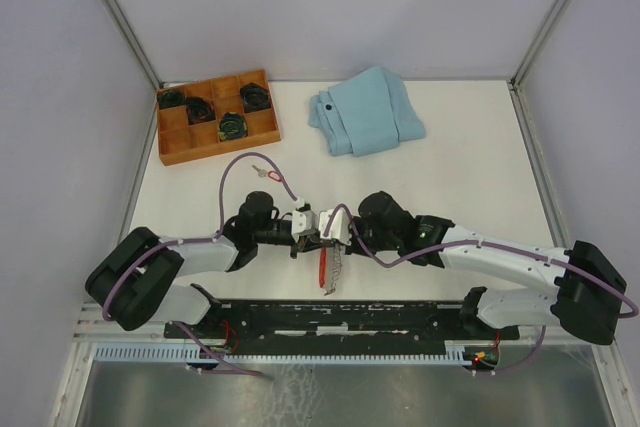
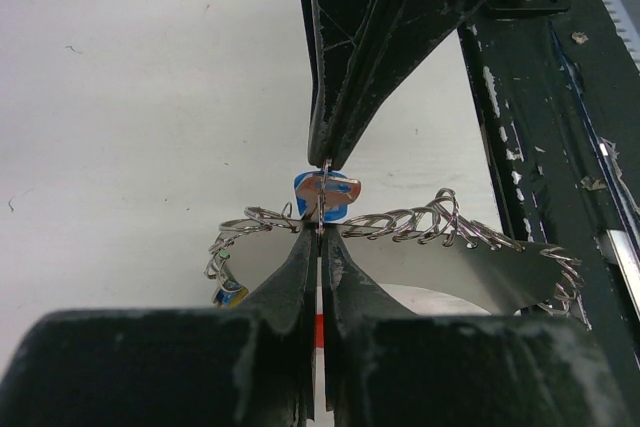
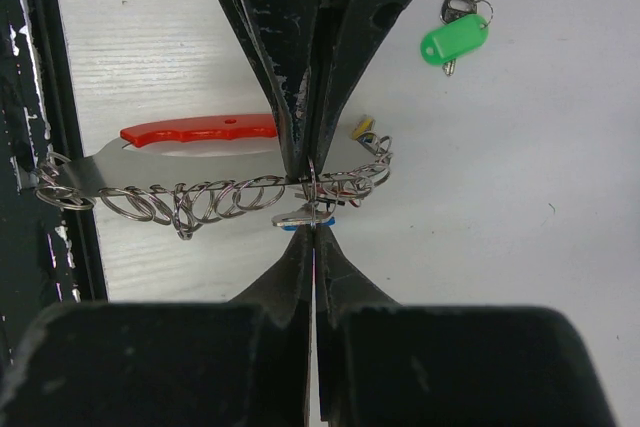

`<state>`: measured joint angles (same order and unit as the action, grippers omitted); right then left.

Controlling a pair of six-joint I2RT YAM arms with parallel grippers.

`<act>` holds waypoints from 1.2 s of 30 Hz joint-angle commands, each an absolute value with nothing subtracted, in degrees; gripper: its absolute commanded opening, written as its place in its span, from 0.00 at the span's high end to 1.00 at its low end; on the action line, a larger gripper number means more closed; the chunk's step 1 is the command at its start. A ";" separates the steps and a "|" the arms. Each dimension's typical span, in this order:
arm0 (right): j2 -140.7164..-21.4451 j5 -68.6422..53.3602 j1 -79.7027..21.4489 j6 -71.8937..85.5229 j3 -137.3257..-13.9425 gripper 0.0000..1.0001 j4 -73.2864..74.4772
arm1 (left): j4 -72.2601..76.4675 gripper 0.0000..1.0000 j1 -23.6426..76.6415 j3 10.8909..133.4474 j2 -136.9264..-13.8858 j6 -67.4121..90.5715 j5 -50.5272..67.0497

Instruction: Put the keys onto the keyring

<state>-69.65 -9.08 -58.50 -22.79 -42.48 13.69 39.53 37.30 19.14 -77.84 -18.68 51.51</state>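
Observation:
The keyring (image 1: 326,269), a red-backed strip with a row of silvery loops (image 3: 215,197), hangs between both grippers over the table's near middle. My left gripper (image 2: 320,234) is shut on the strip's edge. My right gripper (image 3: 314,230) faces it tip to tip, shut on a thin metal ring that carries a blue-tagged key (image 2: 327,195). Another tagged key (image 2: 230,294) hangs from the loops at the strip's end. A green-tagged key (image 3: 455,42) lies loose on the table beyond, and a red-tagged key (image 1: 268,173) lies farther back.
A wooden compartment tray (image 1: 170,142) with dark items stands at the back left. A folded light-blue cloth (image 1: 365,112) lies at the back centre. The black mounting rail (image 1: 340,317) runs along the near edge just below the hanging keyring. A purple cable (image 1: 235,172) arcs over the left arm.

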 commanded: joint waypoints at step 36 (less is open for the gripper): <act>-73.86 -12.17 -58.72 -22.53 -45.80 0.88 8.43 | 42.87 0.97 37.57 20.02 -75.53 -20.60 49.48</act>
<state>-73.21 -11.81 -58.30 -22.37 -43.16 11.18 38.09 36.91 19.14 -77.80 -18.68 51.09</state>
